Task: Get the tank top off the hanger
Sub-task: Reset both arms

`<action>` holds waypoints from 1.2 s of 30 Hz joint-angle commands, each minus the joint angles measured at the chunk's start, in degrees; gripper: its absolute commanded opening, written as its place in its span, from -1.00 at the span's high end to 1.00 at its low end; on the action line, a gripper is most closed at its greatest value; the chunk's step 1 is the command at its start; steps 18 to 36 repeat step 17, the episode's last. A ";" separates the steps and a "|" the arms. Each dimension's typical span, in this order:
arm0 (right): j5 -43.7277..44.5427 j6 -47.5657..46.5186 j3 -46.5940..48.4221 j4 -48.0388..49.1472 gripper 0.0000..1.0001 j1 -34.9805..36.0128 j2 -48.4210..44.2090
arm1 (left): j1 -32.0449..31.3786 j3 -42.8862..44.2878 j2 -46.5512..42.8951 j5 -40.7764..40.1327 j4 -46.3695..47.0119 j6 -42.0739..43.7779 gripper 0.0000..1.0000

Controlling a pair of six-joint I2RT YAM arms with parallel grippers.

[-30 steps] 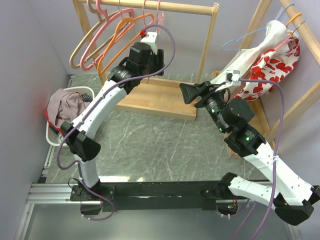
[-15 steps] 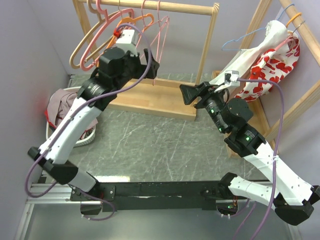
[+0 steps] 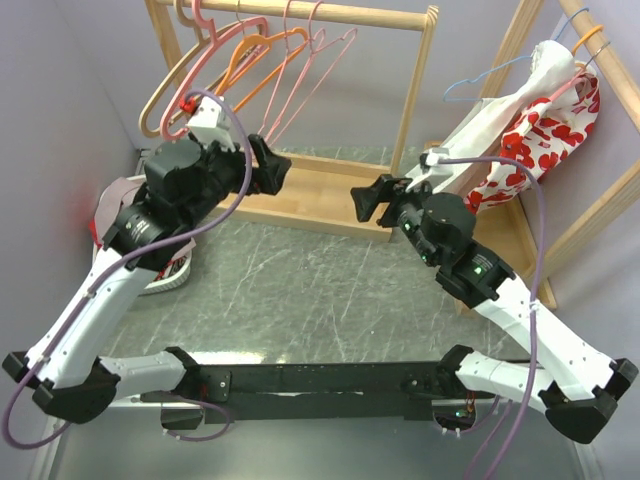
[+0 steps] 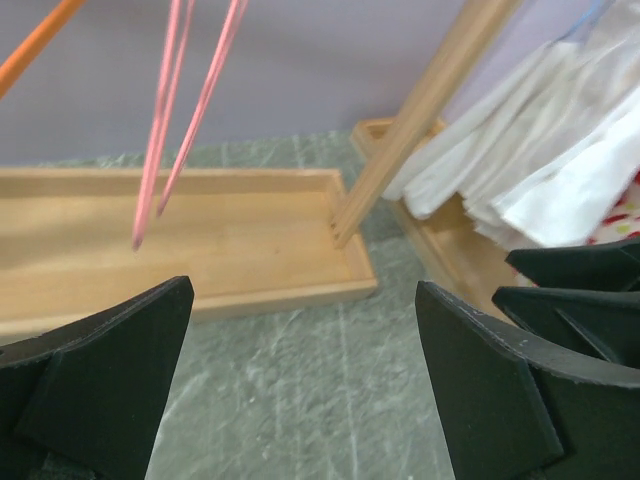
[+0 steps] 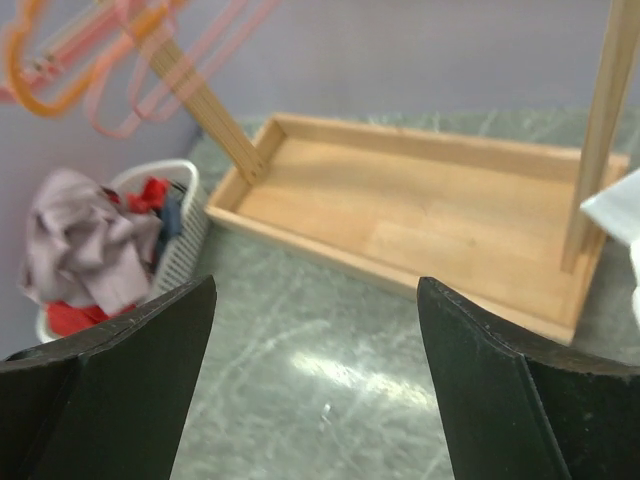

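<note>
Swung left claw up and leftward off the pink and orange hangers since a second ago, spreading its jaws wide on nothing. Eased right claw slightly away from the white tank top; likewise gaped, empty, above the green worktop. Found tank top draped on its blue hanger at the right-hand wooden rack, beside a red-heart garment, touched by neither claw.

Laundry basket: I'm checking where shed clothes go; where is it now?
In the top view the laundry basket sits at the far left, partly hidden behind the left arm, left of the wooden rack base.
</note>
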 commanded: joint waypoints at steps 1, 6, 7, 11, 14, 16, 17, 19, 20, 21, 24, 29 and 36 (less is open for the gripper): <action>0.39 -1.30 -2.37 -2.36 -0.80 -0.30 0.99 | -0.12 -7.46 -5.18 -7.05 -0.39 -0.57 -0.99; -0.13 -1.21 -4.48 -1.57 -0.81 -0.30 1.42 | -0.12 -15.46 -11.16 -7.24 1.46 0.75 -0.99; -0.22 -1.21 -4.74 -1.39 -0.82 -0.38 1.51 | -0.12 -16.61 -11.78 -8.20 1.89 0.58 -0.99; -0.57 -1.04 -5.97 -0.77 -0.86 -0.30 2.21 | 0.06 -20.83 -13.71 -9.96 2.69 -0.04 -0.99; -0.57 -1.47 -6.76 -0.60 -0.87 -0.38 3.00 | 0.32 -22.94 -12.93 -10.05 1.55 -0.83 -0.99; 0.12 -1.83 -7.29 -0.42 -0.88 -0.38 3.71 | 0.32 -24.44 -12.49 -10.66 0.93 -1.27 -0.99; 0.48 -1.91 -7.73 -0.16 -0.90 -0.30 4.06 | 0.32 -25.05 -12.66 -11.88 1.02 -1.62 -0.99; 0.48 -1.91 -7.73 -0.16 -0.90 -0.30 4.06 | 0.32 -25.05 -12.66 -11.88 1.02 -1.62 -0.99; 0.48 -1.91 -7.73 -0.16 -0.90 -0.30 4.06 | 0.32 -25.05 -12.66 -11.88 1.02 -1.62 -0.99; 0.48 -1.91 -7.73 -0.16 -0.90 -0.30 4.06 | 0.32 -25.05 -12.66 -11.88 1.02 -1.62 -0.99; 0.48 -1.91 -7.73 -0.16 -0.90 -0.30 4.06 | 0.32 -25.05 -12.66 -11.88 1.02 -1.62 -0.99; 0.48 -1.91 -7.73 -0.16 -0.90 -0.30 4.06 | 0.32 -25.05 -12.66 -11.88 1.02 -1.62 -0.99; 0.48 -1.91 -7.73 -0.16 -0.90 -0.30 4.06 | 0.32 -25.05 -12.66 -11.88 1.02 -1.62 -0.99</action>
